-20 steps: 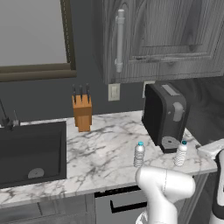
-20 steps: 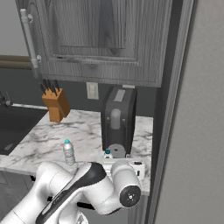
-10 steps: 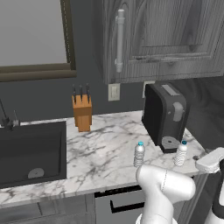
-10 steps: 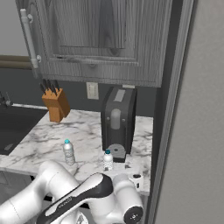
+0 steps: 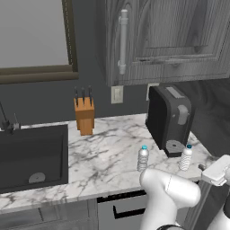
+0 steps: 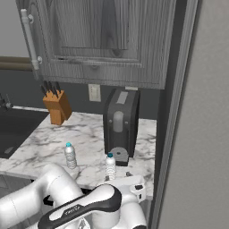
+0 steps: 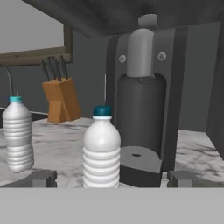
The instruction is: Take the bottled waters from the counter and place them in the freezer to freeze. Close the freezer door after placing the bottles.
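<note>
Marble tabletop (image 5: 103,152) carries both water bottles; the nearer bottle (image 7: 101,148) stands between the wide-open, empty claw (image 7: 109,178) fingertips, just before the coffee machine (image 7: 144,100) — reach under way. Next: ease forward, close on its ribbed body — second bottle (image 7: 17,133) waits.

The white arm folds low and forward, its gripper (image 7: 112,178) level, dark fingertips (image 7: 41,178) spread wide.
</note>
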